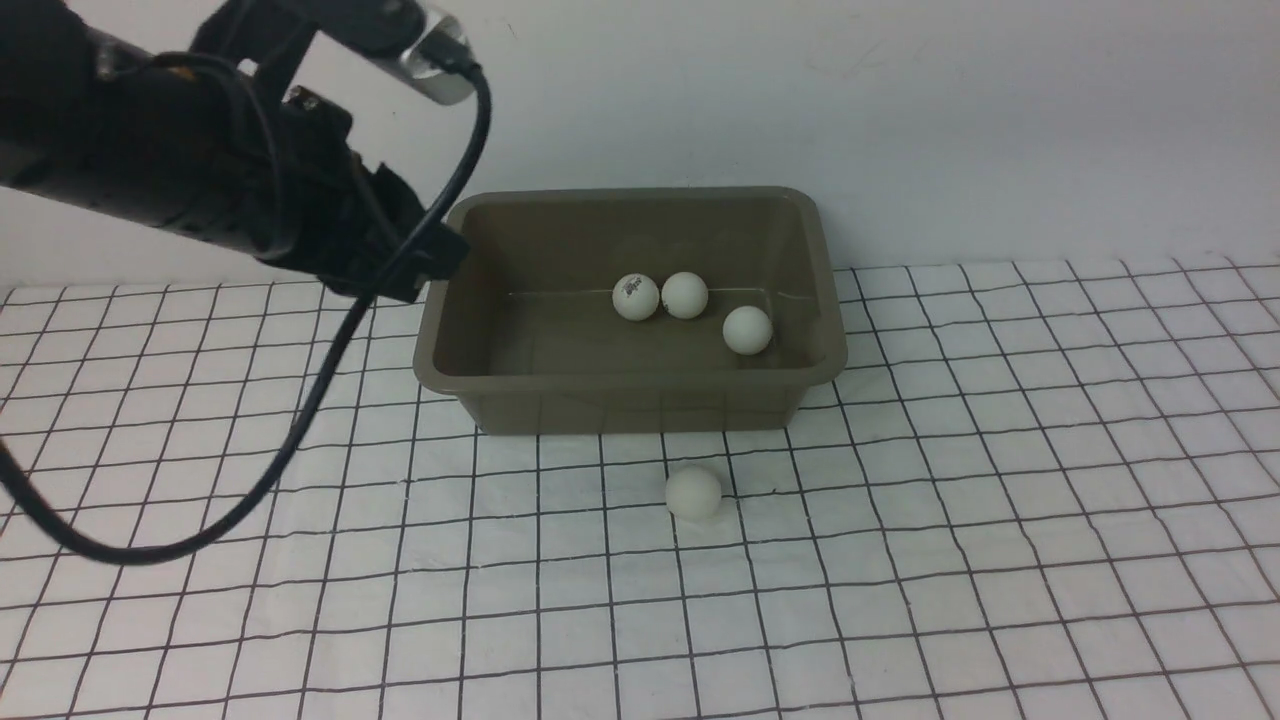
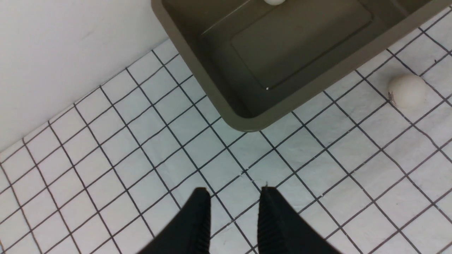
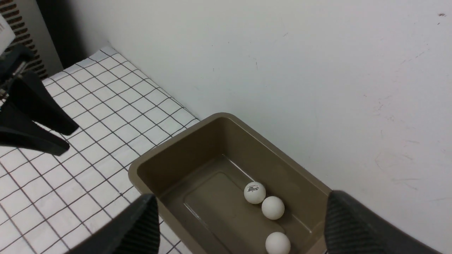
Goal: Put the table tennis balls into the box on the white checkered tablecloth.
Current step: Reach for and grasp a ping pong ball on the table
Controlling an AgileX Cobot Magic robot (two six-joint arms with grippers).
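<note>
Three table tennis balls lie inside the olive-grey box; the right wrist view shows them too. A fourth ball rests on the white checkered tablecloth just in front of the box. My left gripper hovers by the box's left end, shut with a narrow gap and nothing held. My right gripper is out of the front view, high over the box, open and empty.
A plain white wall stands directly behind the box. A black cable from my left arm droops low over the cloth at the left. My left gripper's fingers show at the edge of the right wrist view.
</note>
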